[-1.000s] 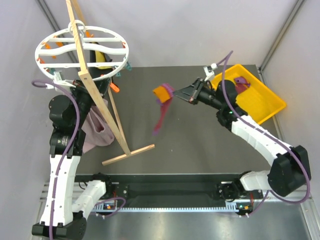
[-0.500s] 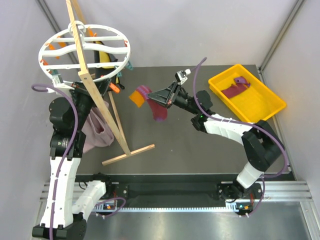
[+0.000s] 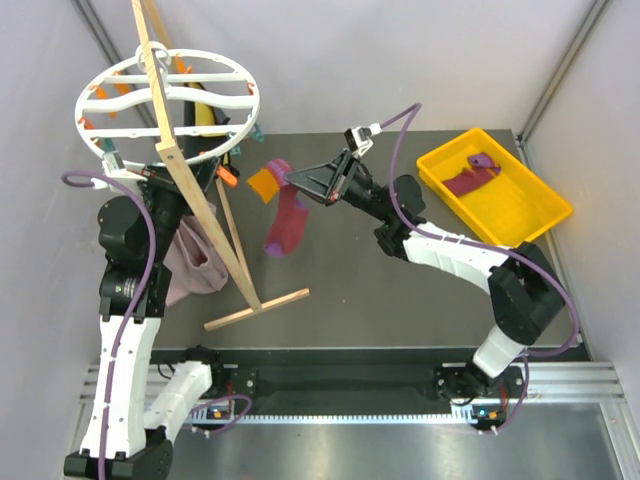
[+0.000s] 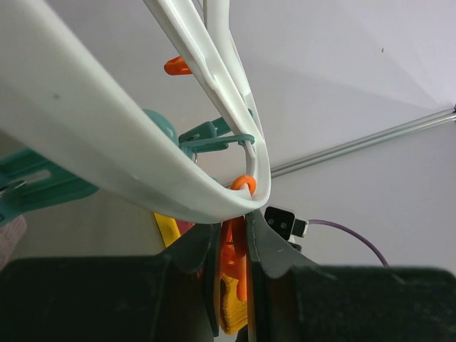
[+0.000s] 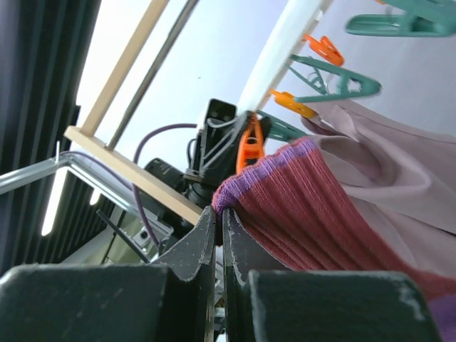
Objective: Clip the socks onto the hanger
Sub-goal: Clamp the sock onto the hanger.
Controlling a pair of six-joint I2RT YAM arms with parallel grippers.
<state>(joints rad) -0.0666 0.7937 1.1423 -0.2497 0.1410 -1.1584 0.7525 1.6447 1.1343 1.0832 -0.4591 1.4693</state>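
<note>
The white wheel-shaped hanger (image 3: 165, 95) hangs at the back left; its rim fills the left wrist view (image 4: 128, 153). My left gripper (image 3: 218, 170) is shut on an orange clip (image 4: 239, 249) under the rim's near right edge. My right gripper (image 3: 292, 181) is shut on the cuff of a maroon sock (image 3: 285, 220), which dangles in the air just right of that clip. In the right wrist view the sock's purple-edged cuff (image 5: 313, 199) sits in the jaws, close to the orange clip (image 5: 249, 142). The second sock (image 3: 470, 178) lies in the yellow tray.
A light wooden stand (image 3: 205, 215) leans across the hanger and down to the table. A pale mauve cloth (image 3: 190, 260) hangs beside the left arm. The yellow tray (image 3: 530, 215) sits at the back right. Teal clips (image 5: 335, 82) line the rim.
My right gripper has carried the sock left from the table's middle to just beside the hanger's rim and the left gripper. The sock swings below it. The left arm has hardly moved.
</note>
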